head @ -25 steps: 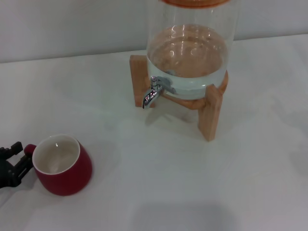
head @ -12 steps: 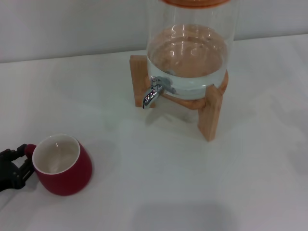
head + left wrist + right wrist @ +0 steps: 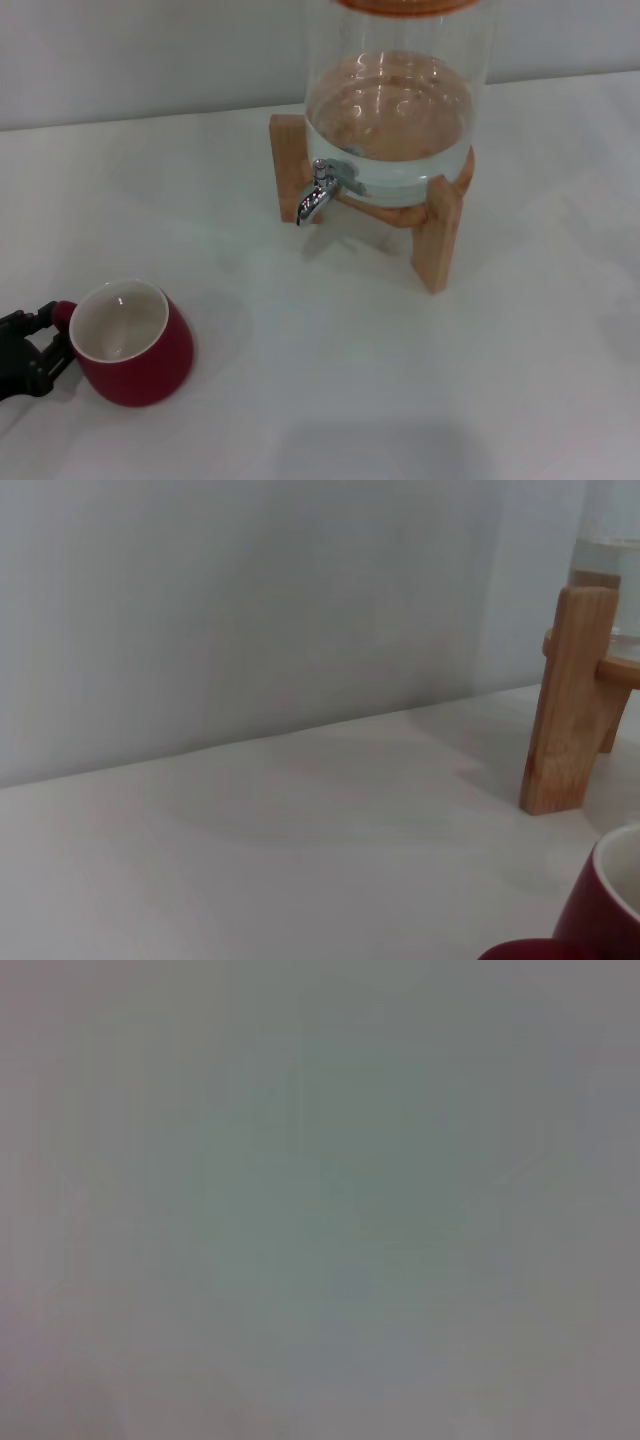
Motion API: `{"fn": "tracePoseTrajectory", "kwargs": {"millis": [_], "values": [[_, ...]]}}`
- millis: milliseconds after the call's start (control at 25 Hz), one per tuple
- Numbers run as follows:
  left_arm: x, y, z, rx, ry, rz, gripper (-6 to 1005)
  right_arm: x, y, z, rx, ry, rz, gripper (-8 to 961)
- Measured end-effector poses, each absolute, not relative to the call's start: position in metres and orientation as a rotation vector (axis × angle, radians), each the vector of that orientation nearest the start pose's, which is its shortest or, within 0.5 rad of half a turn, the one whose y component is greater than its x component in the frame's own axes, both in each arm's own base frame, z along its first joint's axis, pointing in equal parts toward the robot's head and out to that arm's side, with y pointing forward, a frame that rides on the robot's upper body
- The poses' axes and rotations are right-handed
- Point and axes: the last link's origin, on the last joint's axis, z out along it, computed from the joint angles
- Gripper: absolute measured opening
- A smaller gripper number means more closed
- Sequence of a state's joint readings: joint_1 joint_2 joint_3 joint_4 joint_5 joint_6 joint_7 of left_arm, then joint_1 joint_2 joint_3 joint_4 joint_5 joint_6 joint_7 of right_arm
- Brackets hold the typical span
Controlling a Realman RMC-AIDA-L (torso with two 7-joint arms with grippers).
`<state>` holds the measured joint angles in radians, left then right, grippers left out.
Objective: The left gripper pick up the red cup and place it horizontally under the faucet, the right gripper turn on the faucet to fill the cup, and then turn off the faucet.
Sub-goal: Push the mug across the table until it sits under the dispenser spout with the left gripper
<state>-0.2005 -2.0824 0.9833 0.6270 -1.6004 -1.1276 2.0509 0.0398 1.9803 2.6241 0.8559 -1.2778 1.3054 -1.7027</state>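
Note:
The red cup (image 3: pixel 132 345) stands upright on the white table at the front left, cream inside showing, its small handle pointing left. My left gripper (image 3: pixel 42 342) is at the left edge, right against that handle. Its black fingers (image 3: pixel 24 320) are spread, one by the handle and one by the cup's lower side. The left wrist view shows the cup's rim (image 3: pixel 612 895) and a bit of handle. The chrome faucet (image 3: pixel 318 193) juts from the glass jar (image 3: pixel 395 110) at the back, spout down, far from the cup. The right gripper is out of view.
The jar holds water and rests on a wooden stand (image 3: pixel 438 235), whose leg (image 3: pixel 568 700) also shows in the left wrist view. A pale wall runs behind the table. The right wrist view is a featureless grey.
My left gripper has slid slightly toward the table's front edge and closer against the cup's handle. The cup has nudged a touch to the right.

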Motion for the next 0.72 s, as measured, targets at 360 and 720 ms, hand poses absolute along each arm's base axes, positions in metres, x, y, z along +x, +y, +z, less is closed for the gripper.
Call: {"fn": "tracePoseTrajectory", "kwargs": {"millis": [360,720], "values": [[-0.3540,0.2837,-0.0084,-2.289,-0.702,-0.496,357,0.3946,0.2371,0.1954,-1.566,0.775,0.873,722],[-0.3522,0.2832,-0.0063,-2.297,-0.676,-0.500,164,0.3947,0.2370,0.1953,-1.560,0.776,0.876,722]]}}
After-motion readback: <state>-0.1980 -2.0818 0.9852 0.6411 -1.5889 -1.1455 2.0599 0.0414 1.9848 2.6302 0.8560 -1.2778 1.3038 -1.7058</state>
